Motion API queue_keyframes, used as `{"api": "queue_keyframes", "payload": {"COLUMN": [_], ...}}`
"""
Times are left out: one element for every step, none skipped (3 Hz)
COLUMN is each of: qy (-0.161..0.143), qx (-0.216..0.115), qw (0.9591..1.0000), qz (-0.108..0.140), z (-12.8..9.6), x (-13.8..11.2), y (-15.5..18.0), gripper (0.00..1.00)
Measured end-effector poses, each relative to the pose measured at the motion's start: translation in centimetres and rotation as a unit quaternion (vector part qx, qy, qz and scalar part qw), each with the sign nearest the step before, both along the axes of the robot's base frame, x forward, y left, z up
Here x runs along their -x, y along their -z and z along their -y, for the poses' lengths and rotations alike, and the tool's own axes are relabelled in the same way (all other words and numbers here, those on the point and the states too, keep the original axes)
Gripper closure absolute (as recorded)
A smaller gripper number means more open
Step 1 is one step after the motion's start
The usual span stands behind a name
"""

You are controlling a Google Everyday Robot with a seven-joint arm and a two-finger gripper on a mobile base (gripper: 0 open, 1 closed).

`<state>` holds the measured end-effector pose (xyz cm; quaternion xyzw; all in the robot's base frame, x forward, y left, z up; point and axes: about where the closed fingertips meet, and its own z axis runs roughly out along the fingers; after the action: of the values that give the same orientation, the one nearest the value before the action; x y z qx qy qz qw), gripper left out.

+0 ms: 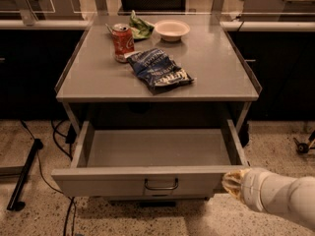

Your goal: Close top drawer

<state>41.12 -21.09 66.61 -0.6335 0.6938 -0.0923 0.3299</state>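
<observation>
Speckled floor [275,144], top drawer [98,182] wide open, hand [232,182] at its right front corner, grip empty.

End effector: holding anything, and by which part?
Holding nothing. The end effector is at the front right corner of the top drawer, away from the handle.
</observation>
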Motion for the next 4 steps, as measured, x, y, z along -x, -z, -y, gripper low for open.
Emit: {"api": "queue_keyframes", "payload": {"qy": [-0.007, -0.014, -0.02, -0.026], "qx": [-0.008, -0.012, -0.014, -0.014], "qw": [0.9998, 0.9995, 0.9991, 0.9986], "qz": [0.015, 0.026, 0.034, 0.043], "z": [-0.8, -1.6, -2.0, -2.4], "x": [-1.8, -3.5, -5.8, -8.9], "y": [0.5, 0.8, 1.3, 1.7], "gripper": [1.0, 1.0, 1.0, 1.0]}}
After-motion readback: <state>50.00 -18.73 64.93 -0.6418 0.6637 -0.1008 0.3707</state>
